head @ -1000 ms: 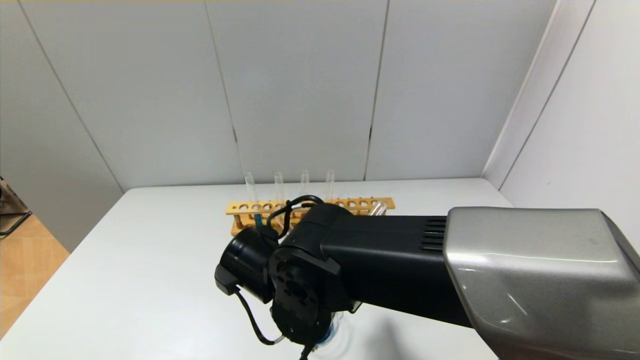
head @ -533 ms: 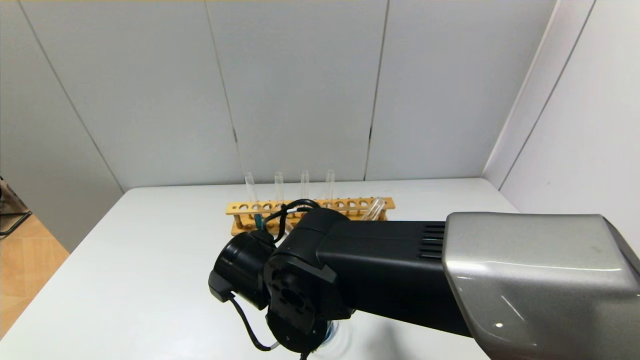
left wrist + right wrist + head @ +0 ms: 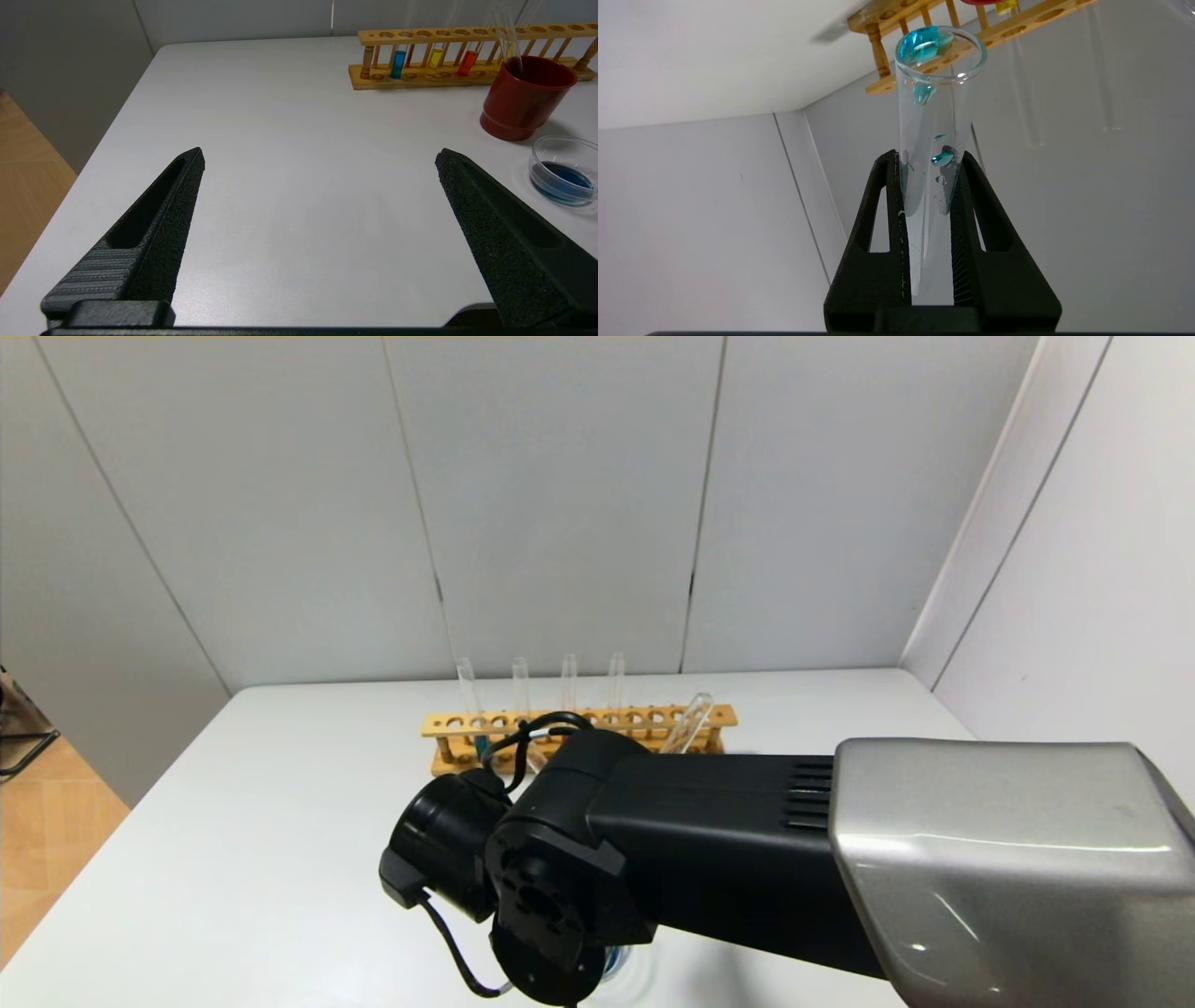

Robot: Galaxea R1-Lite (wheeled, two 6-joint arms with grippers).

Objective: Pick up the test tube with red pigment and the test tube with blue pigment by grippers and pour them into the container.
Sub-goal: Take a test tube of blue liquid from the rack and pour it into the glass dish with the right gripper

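White panelled walls enclose a white bench [image 3: 289, 154]. Right end effector [image 3: 927, 186] is closed on the test tube with blue pigment [image 3: 936, 116], nearly emptied, with blue drops clinging inside. The right arm [image 3: 747, 840] hangs over the container [image 3: 563, 170], which holds blue liquid near the bench's front edge beside a dark red cup [image 3: 525, 98]. Left end effector [image 3: 317, 224] stands wide open above bare bench, holding nothing. The test tube with red pigment [image 3: 468, 60] stands upright in the wooden rack [image 3: 467, 35] at the rear.
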